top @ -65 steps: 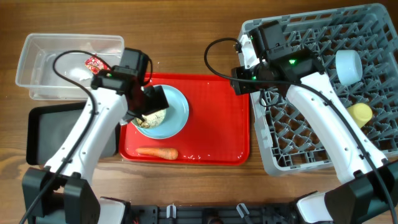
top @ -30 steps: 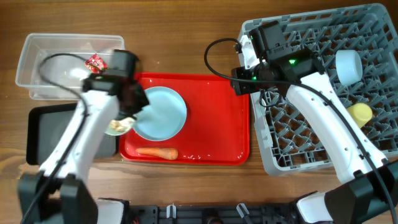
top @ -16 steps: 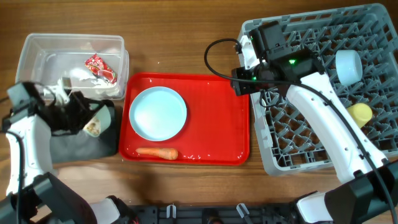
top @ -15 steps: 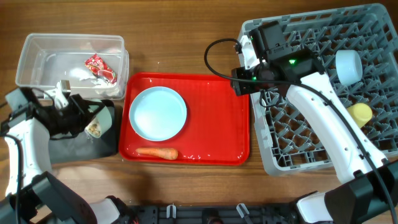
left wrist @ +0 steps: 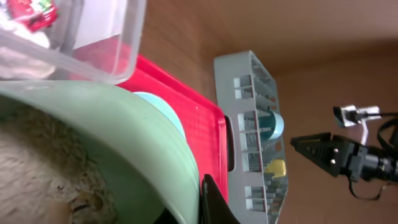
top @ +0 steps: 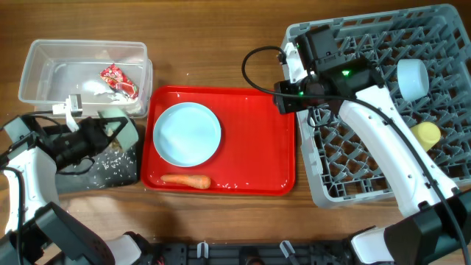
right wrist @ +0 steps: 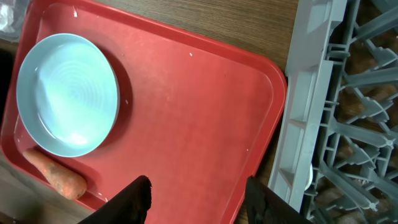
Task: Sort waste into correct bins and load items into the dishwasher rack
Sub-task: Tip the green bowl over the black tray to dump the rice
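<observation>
My left gripper (top: 109,134) is shut on the rim of the pale green bowl (top: 120,129), held tipped on its side over the black tray (top: 88,181). Pale rice-like crumbs (top: 112,157) lie scattered on that tray. In the left wrist view the bowl (left wrist: 124,143) fills the lower left with residue inside, one finger (left wrist: 214,205) outside its wall. The light blue plate (top: 185,134) and the carrot (top: 185,180) lie on the red tray (top: 257,147). My right gripper (right wrist: 199,205) hangs open over the red tray's right part, beside the dishwasher rack (top: 383,169).
The clear tub (top: 51,66) at the back left holds the red wrapper (top: 119,79) and white tissue (top: 92,88). A light blue bowl (top: 412,77) and a yellow cup (top: 425,134) sit in the rack. The right arm crosses the rack's left side.
My left arm lifted the green bowl off the plate, swung it left over the black tray and tipped it; crumbs now lie on that tray. The right arm has not moved.
</observation>
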`<state>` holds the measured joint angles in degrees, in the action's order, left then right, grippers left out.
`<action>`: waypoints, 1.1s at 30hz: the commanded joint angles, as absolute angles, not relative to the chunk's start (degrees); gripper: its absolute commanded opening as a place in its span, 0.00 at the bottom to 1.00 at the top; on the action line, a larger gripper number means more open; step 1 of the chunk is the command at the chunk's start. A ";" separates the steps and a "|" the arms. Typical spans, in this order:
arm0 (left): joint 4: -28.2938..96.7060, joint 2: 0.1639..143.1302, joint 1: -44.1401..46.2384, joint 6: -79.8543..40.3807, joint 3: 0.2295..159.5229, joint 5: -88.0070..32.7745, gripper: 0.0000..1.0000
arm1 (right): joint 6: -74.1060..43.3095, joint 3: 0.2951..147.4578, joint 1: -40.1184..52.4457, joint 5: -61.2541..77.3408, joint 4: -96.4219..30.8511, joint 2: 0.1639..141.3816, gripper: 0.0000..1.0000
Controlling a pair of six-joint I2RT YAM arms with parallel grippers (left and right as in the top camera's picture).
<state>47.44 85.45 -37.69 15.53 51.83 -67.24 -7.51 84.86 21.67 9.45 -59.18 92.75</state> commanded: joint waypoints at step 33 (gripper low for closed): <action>38.37 84.16 -37.65 8.10 45.80 -81.23 0.04 | -9.43 84.62 21.80 8.38 -61.41 93.43 0.50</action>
<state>37.67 86.67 -45.95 9.13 44.91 -83.72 -7.88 84.86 21.67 9.34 -60.82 92.75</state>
